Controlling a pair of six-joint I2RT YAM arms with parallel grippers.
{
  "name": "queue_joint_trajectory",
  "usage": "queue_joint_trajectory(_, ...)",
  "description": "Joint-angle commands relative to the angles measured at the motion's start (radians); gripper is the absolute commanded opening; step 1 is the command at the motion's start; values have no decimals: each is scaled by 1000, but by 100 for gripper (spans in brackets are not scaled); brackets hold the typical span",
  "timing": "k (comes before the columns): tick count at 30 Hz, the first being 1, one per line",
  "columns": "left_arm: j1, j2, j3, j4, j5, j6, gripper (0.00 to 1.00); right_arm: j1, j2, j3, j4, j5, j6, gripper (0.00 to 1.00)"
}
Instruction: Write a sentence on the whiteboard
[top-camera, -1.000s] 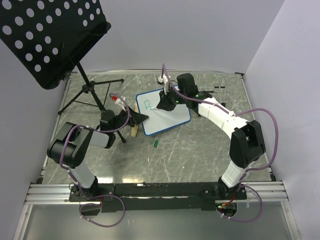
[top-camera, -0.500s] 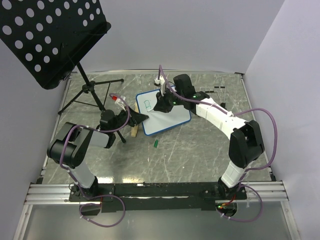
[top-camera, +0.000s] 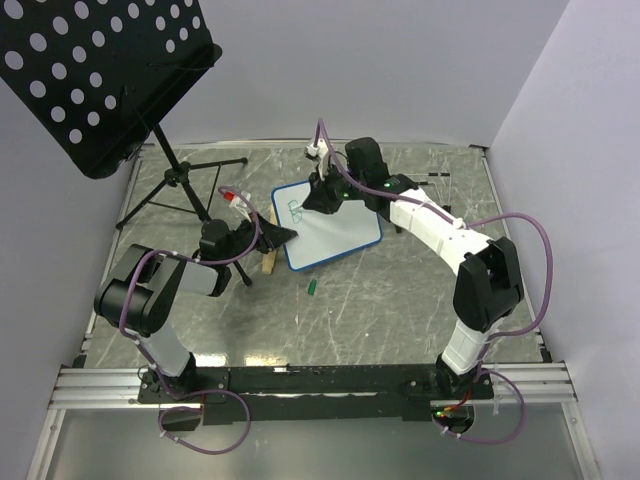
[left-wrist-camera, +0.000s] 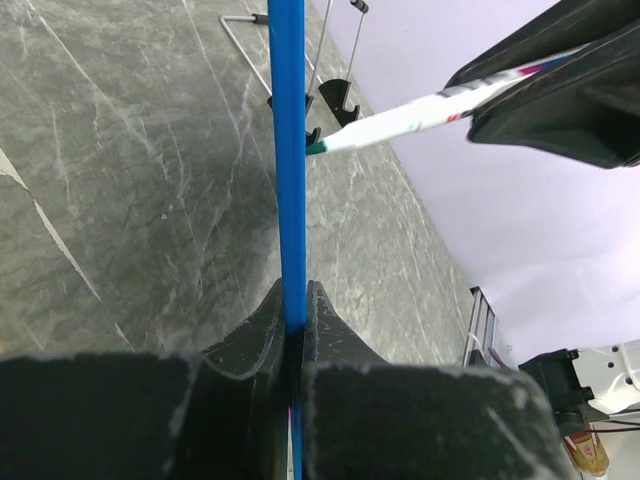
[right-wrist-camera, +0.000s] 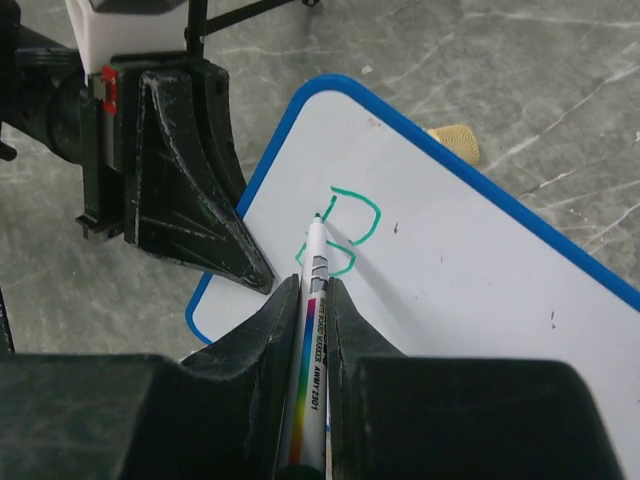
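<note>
**While the left arm grips the board, the right pen sits at a first green letter**

Where the table's (top-camera: 400, 290) middle lies, a little left of centre, the whiteboard (top-camera: 335, 235) rests with its long axis running left to right, its right end angled slightly away from the arms. The left gripper (top-camera: 280, 236) has its fingers pressed onto the whiteboard's blue rim at the left edge, which shows edge-on in the left wrist view. The right gripper (right-wrist-camera: 313, 290) pinches a marker (right-wrist-camera: 312, 330) lengthwise between its fingers. The marker's tip points down and away, touching the top left of a green letter "B" (right-wrist-camera: 345, 235) near the whiteboard's far left corner.

Compared with a second ago, the right gripper has shifted slightly towards that far left corner. The left gripper and whiteboard have stayed put.

The table is grey-green marbled stone, enclosed by pale lilac walls. A black perforated music stand (top-camera: 100, 70) rises at the far left, a small green cap (top-camera: 313, 288) lies just nearer than the whiteboard, and a wooden block (top-camera: 268, 262) sits at its near left corner.
</note>
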Motion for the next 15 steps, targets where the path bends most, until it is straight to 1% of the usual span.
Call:
queue_joint_trajectory(1, -1, -32, 38, 160, 30, -3, 1, -7, -31, 54, 41, -35, 29, 0)
queue_joint_trajectory(4, -1, -29, 37, 170, 32, -9, 1, -25, -53, 68, 31, -49, 40, 0)
queue_joint_trajectory(8, -1, -36, 38, 173, 32, -14, 1, -68, -88, 38, 37, -62, 46, 0)
queue_joint_trajectory(15, -1, -58, 28, 159, 29, -8, 1, -154, -191, -103, 70, -124, 23, 0)
